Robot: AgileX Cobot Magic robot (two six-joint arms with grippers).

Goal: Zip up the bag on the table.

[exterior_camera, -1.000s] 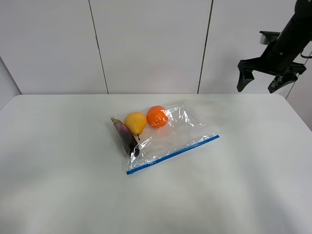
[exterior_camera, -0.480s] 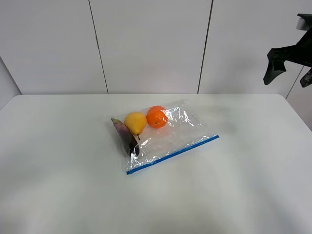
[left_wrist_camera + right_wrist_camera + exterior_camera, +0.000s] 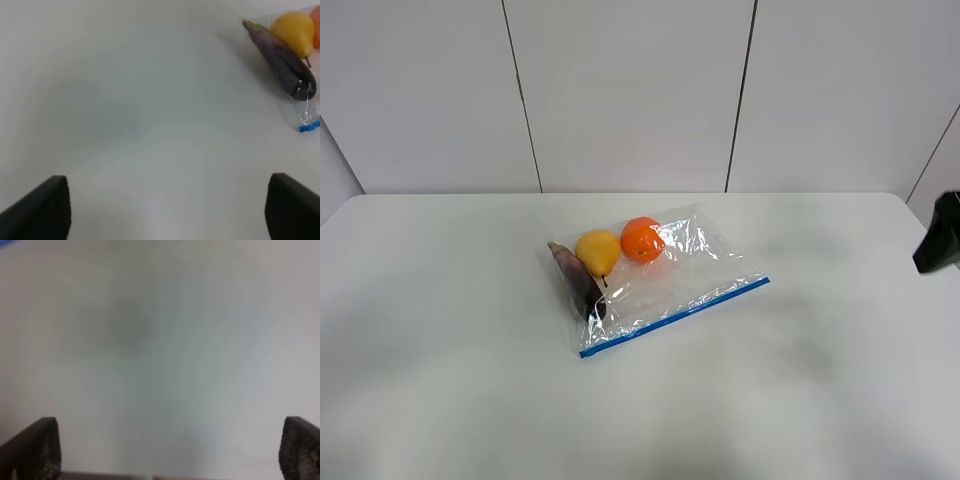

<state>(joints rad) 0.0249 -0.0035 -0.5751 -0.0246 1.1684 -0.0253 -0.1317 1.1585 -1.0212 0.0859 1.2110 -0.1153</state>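
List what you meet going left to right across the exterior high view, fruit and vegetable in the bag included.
Eggplant → yellow fruit → orange → right end of the blue zipper strip of the bag → right arm at the frame's right edge.

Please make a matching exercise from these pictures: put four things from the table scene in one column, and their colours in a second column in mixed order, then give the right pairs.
Column 1:
1. eggplant
2. pear-shaped fruit
3. round fruit
4. zipper strip of the bag

Column 2:
A. orange
B. blue
C. dark purple
D. yellow

Right pairs: 1-C, 2-D, 3-A, 4-B.

All three pieces of produce lie inside the clear bag on the white table.
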